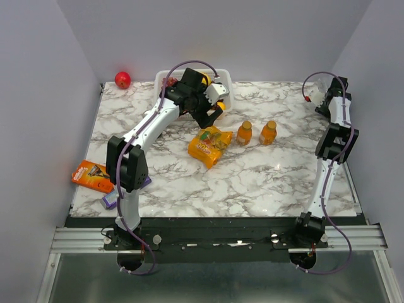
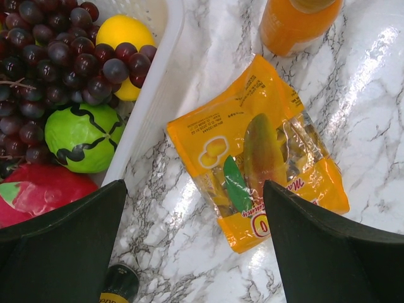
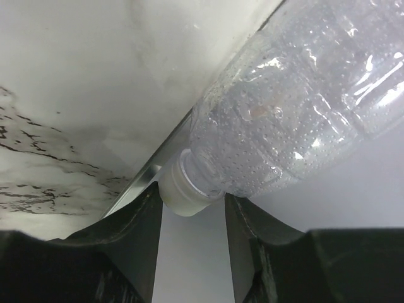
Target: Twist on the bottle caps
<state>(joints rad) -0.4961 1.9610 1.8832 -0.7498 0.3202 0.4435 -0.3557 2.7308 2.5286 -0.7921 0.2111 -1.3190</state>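
Two orange bottles [image 1: 244, 133] [image 1: 269, 132] stand upright mid-table, each with a golden-orange cap on top. One of them [image 2: 297, 22] shows at the top edge of the left wrist view. My left gripper [image 1: 211, 110] [image 2: 194, 189] hangs wide open over the yellow snack bag, holding nothing. At the far right corner my right gripper [image 1: 320, 98] [image 3: 192, 196] holds the colourless bottle [image 3: 303, 107] [image 1: 315, 88] tilted. Its fingers are shut on the white cap [image 3: 183, 192].
A yellow snack bag [image 1: 209, 145] [image 2: 252, 151] lies beside the white fruit basket [image 1: 161, 77] [image 2: 151, 107]. A dark can [image 2: 117, 284] lies under the left gripper. A red apple [image 1: 122, 79] is at the back left. An orange box [image 1: 93, 175] and a purple pack [image 1: 112, 199] lie front left.
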